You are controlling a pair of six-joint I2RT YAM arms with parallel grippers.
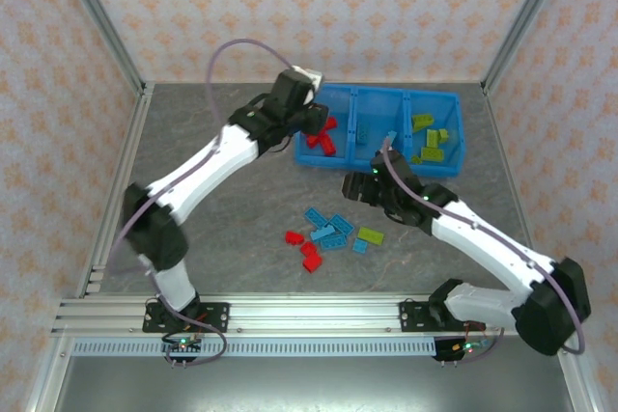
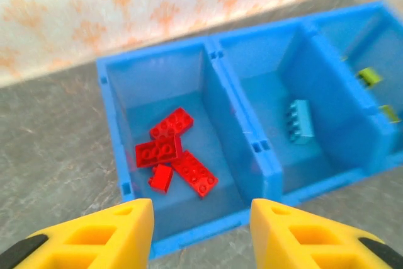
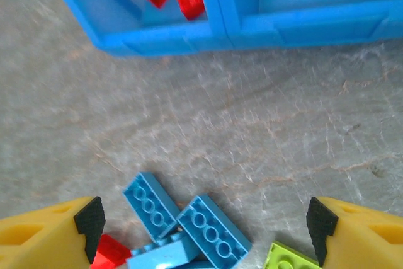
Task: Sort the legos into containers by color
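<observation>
- Picking one brick off the loose pile (image 1: 328,233) looks like the step in hand for the right gripper (image 3: 203,218) — its fingers are spread wide, with nothing between them.
- To do it well: single out one piece, pref. the light blue brick (image 3: 151,203) at the pile's upper edge in the wrist view. Set the fingers across its short sides and come straight down. The blues overlap, so a sloppy close may lift two.
- Rel. to that gripper, the blues sit low centre of frame. A lime green brick (image 3: 289,259) is by the lower-right finger and a red brick (image 3: 110,250) by the lower-left.
- Left gripper (image 2: 201,218): fingers parted, empty, over the near rim of the tray (image 2: 112,130). The red bricks (image 2: 173,155) lie in its left compartment, centre-left of frame.
</observation>
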